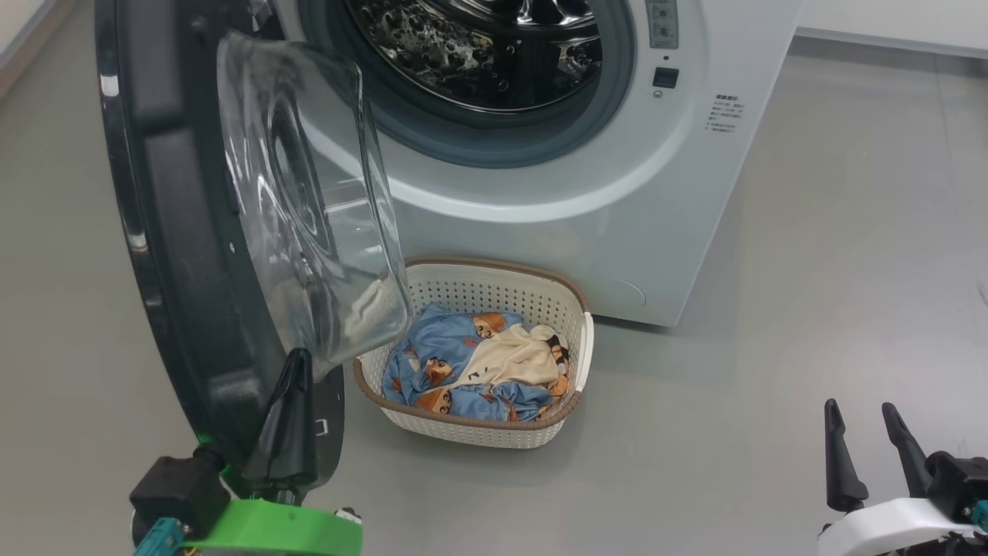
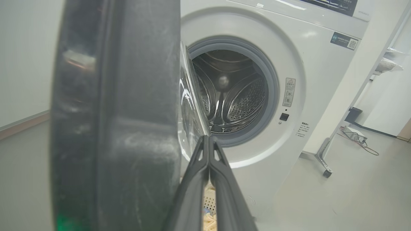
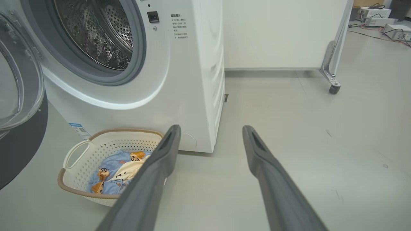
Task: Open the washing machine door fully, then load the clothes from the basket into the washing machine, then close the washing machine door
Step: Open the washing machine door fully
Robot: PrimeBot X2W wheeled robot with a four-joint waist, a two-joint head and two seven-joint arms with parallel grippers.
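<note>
The washing machine door (image 1: pixel 193 255) stands swung out to the left, black rim edge-on, its clear glass bowl (image 1: pixel 309 208) bulging to the right. My left gripper (image 1: pixel 297 359) is shut with nothing held, its fingertips against the door's inner side at the bowl's lower edge; the left wrist view has the gripper (image 2: pixel 208 138) beside the door (image 2: pixel 112 128). The washing machine (image 1: pixel 617 232) shows its steel drum (image 1: pixel 494 46). On the floor before it sits the basket (image 1: pixel 494 297) holding the clothes (image 1: pixel 455 363), blue and cream. My right gripper (image 1: pixel 858 409) is open, low right, apart from the basket (image 3: pixel 106 144).
Bare grey floor (image 1: pixel 772 371) stretches right of the washer. A white panel on caster wheels (image 3: pixel 334 86) stands behind and to the right, with boxes and cables (image 3: pixel 379 19) on the floor beyond it. A wall with skirting (image 2: pixel 22 125) lies left of the door.
</note>
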